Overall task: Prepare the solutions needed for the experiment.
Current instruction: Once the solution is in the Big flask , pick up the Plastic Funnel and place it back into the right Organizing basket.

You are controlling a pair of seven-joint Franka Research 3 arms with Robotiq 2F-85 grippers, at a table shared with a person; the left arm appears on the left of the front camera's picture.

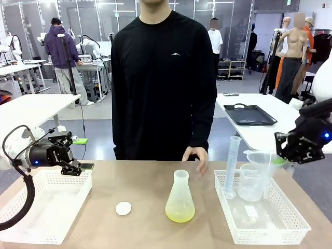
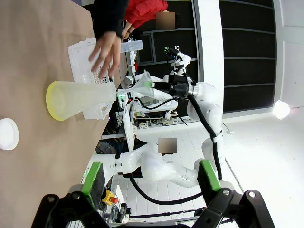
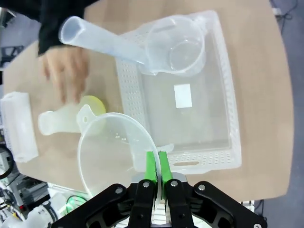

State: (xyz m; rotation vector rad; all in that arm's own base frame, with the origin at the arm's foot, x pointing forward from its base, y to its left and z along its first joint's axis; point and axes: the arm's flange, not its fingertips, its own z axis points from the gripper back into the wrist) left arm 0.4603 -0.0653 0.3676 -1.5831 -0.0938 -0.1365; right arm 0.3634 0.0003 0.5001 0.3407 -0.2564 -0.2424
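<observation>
The right gripper [image 3: 156, 161] pinched a clear plastic funnel [image 3: 111, 152] by its rim (left gripper [image 2: 150, 176] spread). Next, likely, it must set the funnel down in the basket to the right of the translucent conical flask [image 1: 180, 189] of pale yellow-green solution [image 1: 180, 212] mid-table [image 1: 145, 181].

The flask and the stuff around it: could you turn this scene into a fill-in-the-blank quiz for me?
1. The flask holds a shallow layer of ____ liquid.
2. The right gripper is shut on the rim of a clear ____.
3. The cylinder stands in the basket on the robot's ____ side.
4. The left gripper is ____.
Missing words: yellow-green; funnel; right; open.
</observation>
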